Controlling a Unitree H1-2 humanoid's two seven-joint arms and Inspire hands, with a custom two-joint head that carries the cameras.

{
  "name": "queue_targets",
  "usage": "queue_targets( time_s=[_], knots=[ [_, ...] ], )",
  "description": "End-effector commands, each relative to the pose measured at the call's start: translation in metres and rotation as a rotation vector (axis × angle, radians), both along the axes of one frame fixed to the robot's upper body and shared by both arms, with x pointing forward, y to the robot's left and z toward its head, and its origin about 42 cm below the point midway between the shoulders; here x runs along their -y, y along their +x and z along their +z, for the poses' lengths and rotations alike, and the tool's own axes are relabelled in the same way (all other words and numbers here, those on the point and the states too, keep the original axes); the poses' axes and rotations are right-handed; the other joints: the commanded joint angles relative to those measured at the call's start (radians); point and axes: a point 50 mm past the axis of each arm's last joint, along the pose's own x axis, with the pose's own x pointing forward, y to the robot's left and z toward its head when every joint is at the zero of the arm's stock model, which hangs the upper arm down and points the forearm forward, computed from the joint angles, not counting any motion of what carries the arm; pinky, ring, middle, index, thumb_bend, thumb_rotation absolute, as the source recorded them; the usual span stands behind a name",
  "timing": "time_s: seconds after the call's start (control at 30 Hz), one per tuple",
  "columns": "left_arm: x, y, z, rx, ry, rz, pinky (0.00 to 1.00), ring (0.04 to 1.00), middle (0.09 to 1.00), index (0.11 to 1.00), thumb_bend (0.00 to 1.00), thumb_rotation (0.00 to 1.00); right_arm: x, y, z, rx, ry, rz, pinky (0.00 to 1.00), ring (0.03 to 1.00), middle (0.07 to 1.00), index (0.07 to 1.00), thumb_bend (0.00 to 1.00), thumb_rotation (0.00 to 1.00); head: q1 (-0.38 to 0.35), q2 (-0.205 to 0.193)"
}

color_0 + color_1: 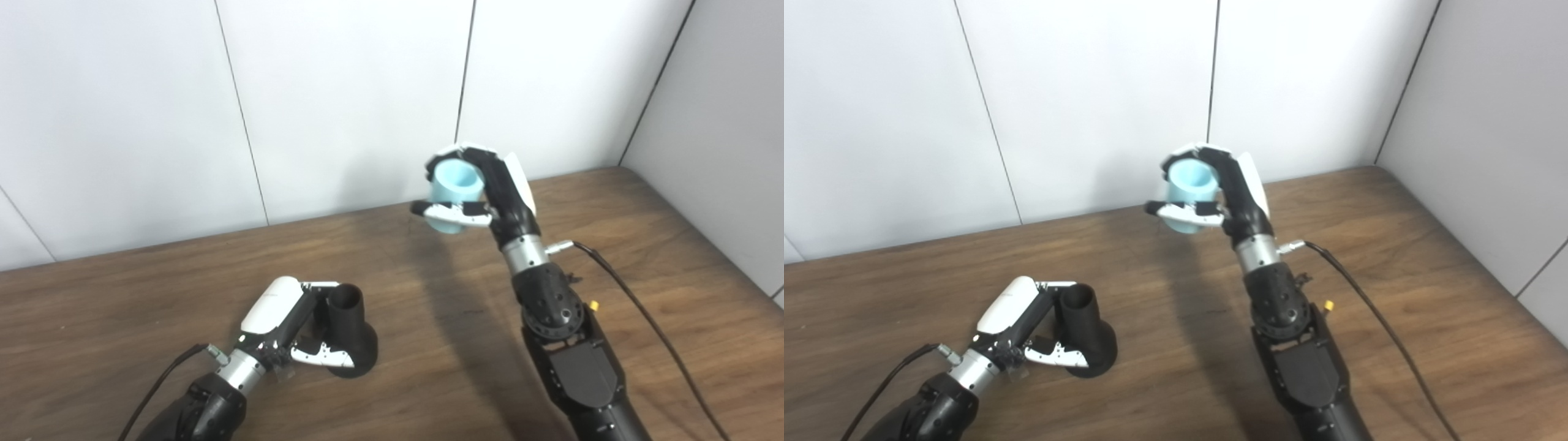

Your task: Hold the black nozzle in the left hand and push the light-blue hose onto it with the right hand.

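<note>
Black nozzle (pixel 348 331) is found low on the left of the wooden table (pixel 643 245), standing with its flared base down on the surface and its narrower open neck pointing up and slightly away. It is clasped by the left hand (pixel 294 331), whose fingers are wrapped round the neck while the thumb is laid across the lower flare; the base appears to rest on the table rather than being lifted, though a small gap cannot be ruled out.

The light-blue hose (pixel 453 193), seen here as a short, wide piece of tube, is held in the right hand (pixel 484 190), raised clear of the table and well apart from the nozzle, up and to the right of it. Fingers are curled over its top rim and the thumb is pressed across its lower part, so the grip is closed on it. One open end faces roughly toward the cameras.

By these views, both pickups can be judged complete: each part is secured in its proper hand. The joining itself is not yet begun. What is left is for the tube to be brought across and down, its bore lined up with the nozzle neck, and pushed on.
</note>
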Motion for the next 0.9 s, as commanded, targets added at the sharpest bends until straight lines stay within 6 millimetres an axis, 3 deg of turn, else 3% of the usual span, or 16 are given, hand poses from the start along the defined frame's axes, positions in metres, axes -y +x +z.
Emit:
queue_targets(
  time_s=[0.0,0.2,0.4,0.7,0.87],
  knots=[
    [-0.018,-0.059,-0.087,-0.245,0.195,0.001,0.36,0.385,0.466,0.517,0.5,0.0,-0.013,0.001,0.037,0.107,0.013,0.065,0.4,0.458,0.497,0.475,0.52,0.0,0.021,0.005],
    [-0.003,-0.058,-0.085,-0.236,0.201,-0.009,0.33,0.368,0.448,0.518,0.5,0.0,-0.051,-0.011,0.053,0.101,0.033,0.187,0.36,0.426,0.499,0.499,0.52,0.0,0.1,0.024],
    [0.005,-0.057,-0.086,-0.232,0.182,-0.009,0.33,0.364,0.465,0.515,0.5,0.0,-0.08,-0.019,0.058,0.094,0.019,0.272,0.41,0.449,0.483,0.481,0.52,0.0,0.15,0.04],
    [0.01,-0.053,-0.084,-0.242,0.188,-0.002,0.32,0.367,0.468,0.531,0.5,0.0,-0.105,-0.024,0.055,0.048,0.006,0.332,0.38,0.453,0.489,0.472,0.52,0.0,0.188,0.063],
    [0.01,-0.051,-0.081,-0.238,0.182,0.001,0.31,0.368,0.467,0.532,0.5,0.0,-0.108,-0.027,0.04,0.012,-0.011,0.363,0.37,0.449,0.485,0.478,0.52,0.0,0.202,0.077]
  ],
)
